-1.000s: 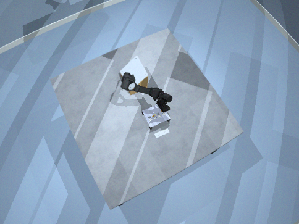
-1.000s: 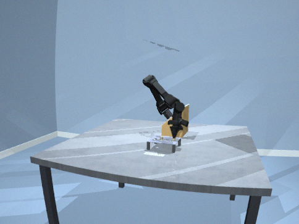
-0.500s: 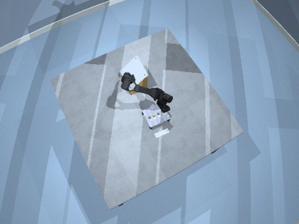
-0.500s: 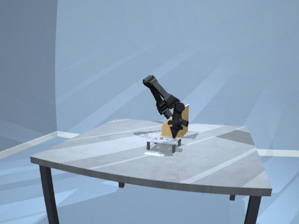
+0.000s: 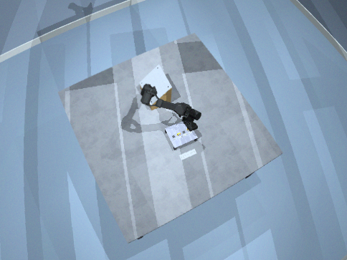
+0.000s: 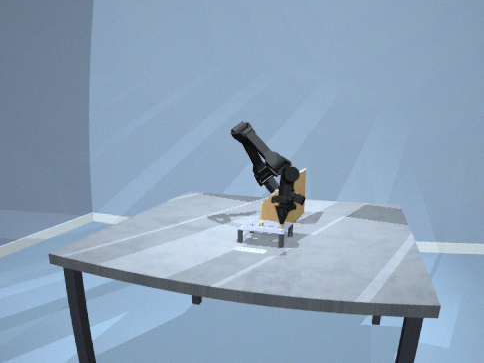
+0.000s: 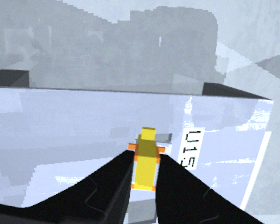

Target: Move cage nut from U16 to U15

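One yellow nut [image 7: 146,170] is pinched b/w our jaws [image 5: 188,130] [image 6: 282,223], by the U15 tag [image 7: 190,148], prob. so we can push it in there. Can't tell if it's clipped.

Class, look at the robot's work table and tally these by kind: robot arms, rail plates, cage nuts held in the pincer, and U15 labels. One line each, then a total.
Robot arm: 1
Rail plate: 1
Cage nut held in the pincer: 1
U15 label: 1
Total: 4
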Controlling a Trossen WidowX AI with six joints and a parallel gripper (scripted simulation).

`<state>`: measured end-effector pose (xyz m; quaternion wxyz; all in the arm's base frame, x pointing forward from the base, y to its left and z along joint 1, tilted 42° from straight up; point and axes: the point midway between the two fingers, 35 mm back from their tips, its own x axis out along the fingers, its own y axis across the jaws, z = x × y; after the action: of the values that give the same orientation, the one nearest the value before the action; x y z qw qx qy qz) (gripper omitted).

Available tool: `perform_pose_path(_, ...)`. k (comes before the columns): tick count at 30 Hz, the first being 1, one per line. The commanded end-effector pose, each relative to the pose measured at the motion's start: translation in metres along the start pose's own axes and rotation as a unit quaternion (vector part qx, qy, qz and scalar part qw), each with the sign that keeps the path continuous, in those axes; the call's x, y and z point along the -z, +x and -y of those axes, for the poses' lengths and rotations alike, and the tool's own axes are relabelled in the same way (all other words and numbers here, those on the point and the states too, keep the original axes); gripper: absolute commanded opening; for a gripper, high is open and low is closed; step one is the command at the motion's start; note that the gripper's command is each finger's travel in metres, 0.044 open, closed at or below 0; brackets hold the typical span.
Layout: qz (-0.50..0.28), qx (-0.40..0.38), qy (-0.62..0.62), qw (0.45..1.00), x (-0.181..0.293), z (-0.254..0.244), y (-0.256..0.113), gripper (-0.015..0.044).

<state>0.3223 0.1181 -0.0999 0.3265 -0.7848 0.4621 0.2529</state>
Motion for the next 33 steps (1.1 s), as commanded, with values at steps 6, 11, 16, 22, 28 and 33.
perform_pose_path(6,0.002,-0.007,0.002,1.000,-0.0010,0.0010,0.0001,0.0027)
perform_pose_path(11,0.002,-0.011,0.002,1.000,-0.0010,0.0014,0.0001,0.0027)
perform_pose_path(16,0.002,-0.015,0.002,1.000,-0.0010,0.0018,0.0001,0.0027)
perform_pose_path(22,0.002,-0.019,0.002,1.000,-0.0010,0.0021,0.0002,0.0027)
perform_pose_path(28,0.002,-0.025,0.002,1.000,-0.0010,0.0026,0.0003,0.0027)
perform_pose_path(33,0.002,-0.030,0.002,1.000,-0.0010,0.0030,0.0004,0.0027)
